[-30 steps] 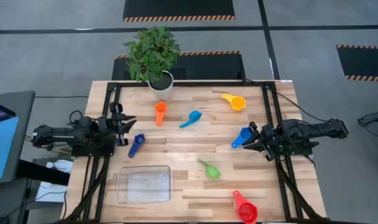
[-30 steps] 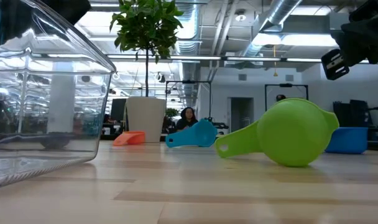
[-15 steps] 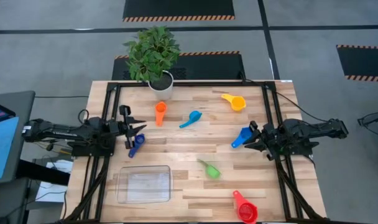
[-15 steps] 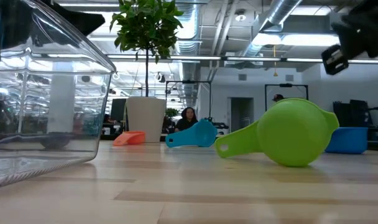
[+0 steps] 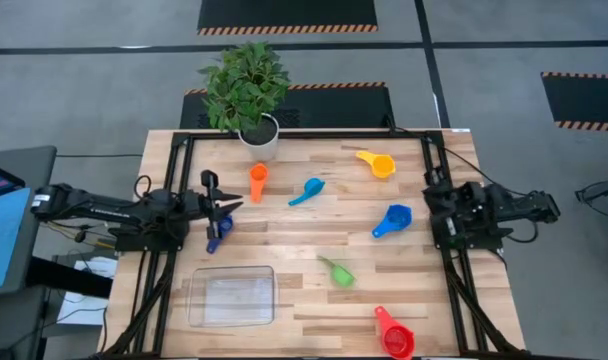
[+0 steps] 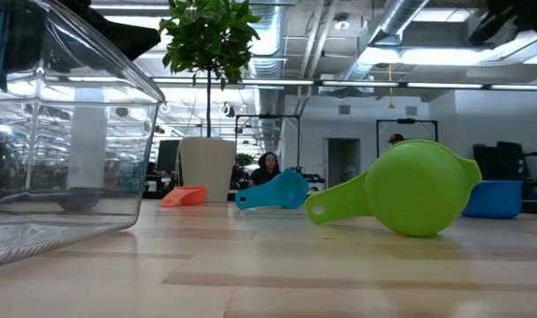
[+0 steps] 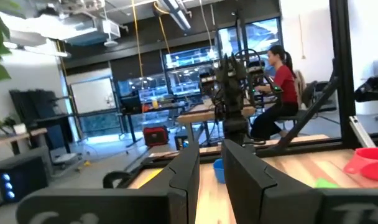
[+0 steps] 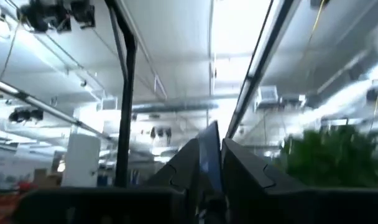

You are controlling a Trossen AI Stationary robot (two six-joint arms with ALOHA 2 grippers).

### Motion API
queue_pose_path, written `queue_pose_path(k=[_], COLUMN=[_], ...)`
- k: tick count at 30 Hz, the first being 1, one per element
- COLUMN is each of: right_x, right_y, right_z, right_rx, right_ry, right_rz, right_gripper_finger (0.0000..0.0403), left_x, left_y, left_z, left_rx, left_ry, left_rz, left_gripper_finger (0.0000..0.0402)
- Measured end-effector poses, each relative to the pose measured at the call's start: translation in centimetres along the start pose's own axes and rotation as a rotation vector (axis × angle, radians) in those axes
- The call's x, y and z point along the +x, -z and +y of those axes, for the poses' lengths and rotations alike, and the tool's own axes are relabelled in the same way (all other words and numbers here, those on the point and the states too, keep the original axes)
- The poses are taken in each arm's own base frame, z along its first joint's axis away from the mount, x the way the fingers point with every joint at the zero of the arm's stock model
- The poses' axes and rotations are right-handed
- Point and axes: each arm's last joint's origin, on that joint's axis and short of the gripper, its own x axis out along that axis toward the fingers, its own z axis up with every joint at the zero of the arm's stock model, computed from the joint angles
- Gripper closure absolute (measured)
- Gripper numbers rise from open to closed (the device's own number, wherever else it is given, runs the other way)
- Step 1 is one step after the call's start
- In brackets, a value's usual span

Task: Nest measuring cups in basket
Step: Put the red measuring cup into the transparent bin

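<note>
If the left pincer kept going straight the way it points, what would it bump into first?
Probably nothing right away. The left pincer points across the table above the dark blue measuring cup. Farther along that line lies the blue measuring cup, though the pincer's height is unclear.

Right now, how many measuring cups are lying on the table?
7: orange, light blue, yellow, blue, dark blue by the left gripper, green, red. None in the basket.

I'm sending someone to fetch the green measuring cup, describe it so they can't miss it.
Start at the clear tray near the table's front edge. Just to its right lies the green cup, alone between the blue cup and the red cup. It is the only green scoop.
</note>
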Motion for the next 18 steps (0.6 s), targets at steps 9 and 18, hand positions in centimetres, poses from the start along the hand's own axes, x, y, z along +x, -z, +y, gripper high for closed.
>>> queue_pose_path(k=[9, 18], right_x=[1.6, 8.5], right_y=[-3.4, -5.9], right_z=[0.1, 0.7], right_rx=[-0.133, -0.136], right_ry=[-0.004, -0.062], right_rz=[-0.115, 0.348], right_gripper_finger=[0.031, 0.031], left_x=[0.3, 0.3], left_y=[0.4, 0.8], left_z=[-0.1, 0.0], left_rx=[-0.124, -0.121], left_ry=[-0.003, -0.055], left_rz=[0.019, 0.07], left_gripper_finger=[0.034, 0.034])
